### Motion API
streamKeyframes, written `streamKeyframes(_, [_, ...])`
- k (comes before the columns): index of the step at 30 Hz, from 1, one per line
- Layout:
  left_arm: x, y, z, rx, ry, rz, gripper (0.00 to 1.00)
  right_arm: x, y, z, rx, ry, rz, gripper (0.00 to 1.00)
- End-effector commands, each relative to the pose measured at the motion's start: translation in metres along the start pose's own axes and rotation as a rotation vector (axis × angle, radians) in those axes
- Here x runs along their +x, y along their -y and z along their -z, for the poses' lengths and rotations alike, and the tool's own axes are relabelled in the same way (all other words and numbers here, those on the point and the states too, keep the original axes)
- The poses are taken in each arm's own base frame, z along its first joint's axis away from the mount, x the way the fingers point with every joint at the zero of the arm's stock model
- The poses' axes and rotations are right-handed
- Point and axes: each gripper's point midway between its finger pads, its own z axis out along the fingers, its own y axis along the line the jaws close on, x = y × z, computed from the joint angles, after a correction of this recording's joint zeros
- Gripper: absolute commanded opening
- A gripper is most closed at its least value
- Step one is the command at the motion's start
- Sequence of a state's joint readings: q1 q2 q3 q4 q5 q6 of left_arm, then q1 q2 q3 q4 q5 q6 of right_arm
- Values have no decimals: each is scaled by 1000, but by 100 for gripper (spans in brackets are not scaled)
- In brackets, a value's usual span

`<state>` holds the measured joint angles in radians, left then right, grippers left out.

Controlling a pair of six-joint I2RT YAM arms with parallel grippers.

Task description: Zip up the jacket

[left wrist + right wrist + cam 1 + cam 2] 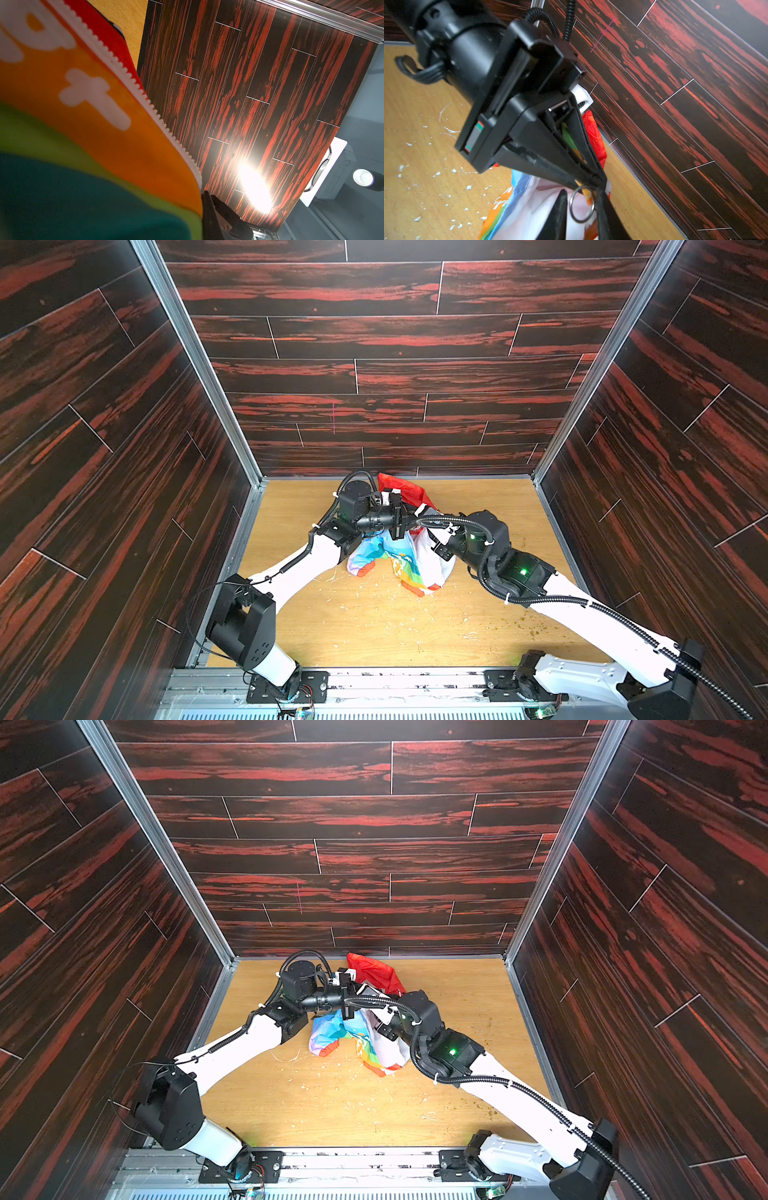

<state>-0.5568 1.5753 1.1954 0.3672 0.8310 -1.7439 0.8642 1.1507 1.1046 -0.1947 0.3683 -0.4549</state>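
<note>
The left gripper [589, 181] is clamped on the jacket's [399, 562] zipper edge [145, 99], wrist turned level and pointing across the middle, forearm rising from the near left. The right gripper [581, 194] straddles a metal ring [570, 204] with narrow jaws, though whether it pinches it I cannot tell, its arm stretched low from the near right. The jacket hangs bunched between them over the table [374, 626], red hood [399, 487] toward the back wall [395, 377].

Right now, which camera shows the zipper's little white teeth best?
The left wrist view: the zipper teeth run close and sharp along the jacket's orange edge. The right wrist view shows the pull ring, no teeth. In both top views the jacket is too small for teeth.
</note>
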Motion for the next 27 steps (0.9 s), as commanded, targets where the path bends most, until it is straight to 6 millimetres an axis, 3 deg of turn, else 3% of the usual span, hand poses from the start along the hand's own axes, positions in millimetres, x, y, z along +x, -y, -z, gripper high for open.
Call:
streamKeyframes(1, [21,32,8,74,-37,-76,0,-10,0,13,-27,25,-29,24])
streamKeyframes(9, [23,30,9,74,-37,-79,0,-10,-3,13,-44,20,-44,8])
streamKeyframes(18, [24,27,9,70,-41,-79,0,-13,-4,18,-66,25,-69,0])
streamKeyframes(27, [25,17,10,54,-48,-76,0,-10,1,14,-88,-32,-167,0])
